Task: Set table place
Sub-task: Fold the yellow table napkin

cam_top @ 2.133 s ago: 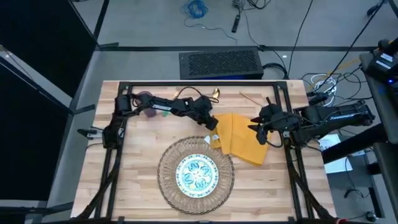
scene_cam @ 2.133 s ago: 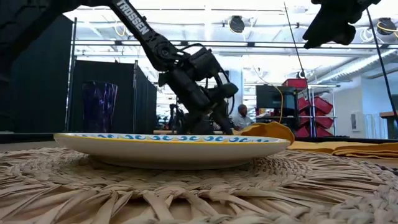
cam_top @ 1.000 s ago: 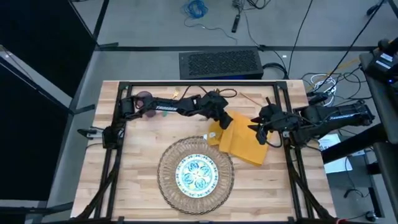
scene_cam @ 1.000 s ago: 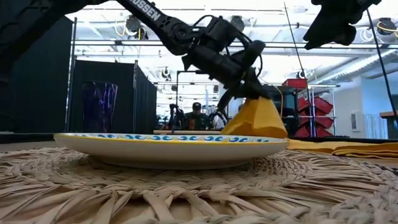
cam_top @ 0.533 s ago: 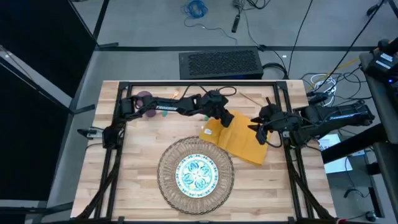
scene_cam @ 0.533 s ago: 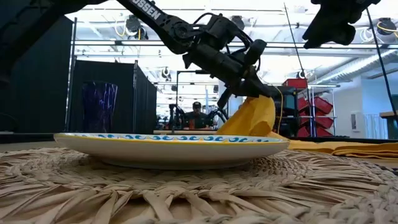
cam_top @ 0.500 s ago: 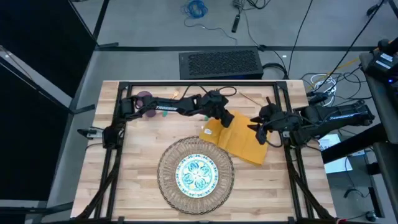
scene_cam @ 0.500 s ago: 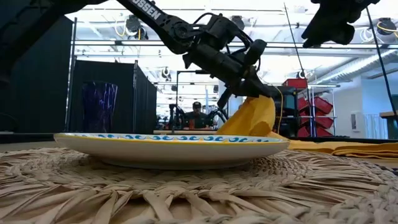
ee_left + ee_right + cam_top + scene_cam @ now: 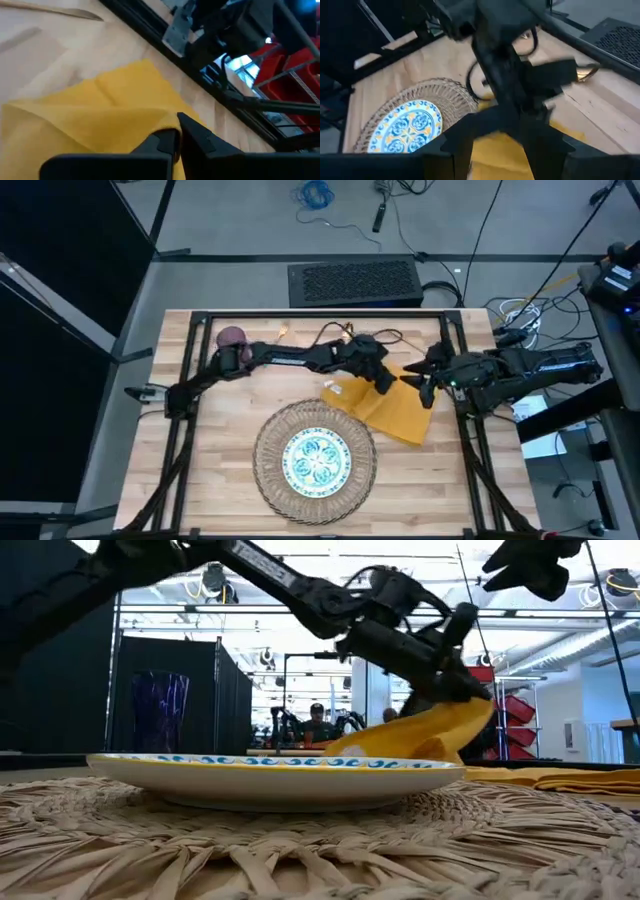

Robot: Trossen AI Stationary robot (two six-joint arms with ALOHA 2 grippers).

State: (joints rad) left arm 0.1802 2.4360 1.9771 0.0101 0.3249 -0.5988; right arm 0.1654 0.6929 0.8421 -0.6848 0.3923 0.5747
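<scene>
Tabletop [image 9: 215, 450] carries wicker mat [image 9: 270, 470] w/ plate [image 9: 316, 459] at 6 o'clock. Yellow napkin [image 9: 398, 413] at 3 o'clock, one edge lifted, probably to unfold. Left pincer [image 9: 386, 384] pinched on napkin; right pincer [image 9: 427, 385] hovers beside, spread wide.

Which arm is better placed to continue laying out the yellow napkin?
The left: its claw is shut on the napkin, lifting one edge. The right claw hangs beside it, holding nothing.
</scene>
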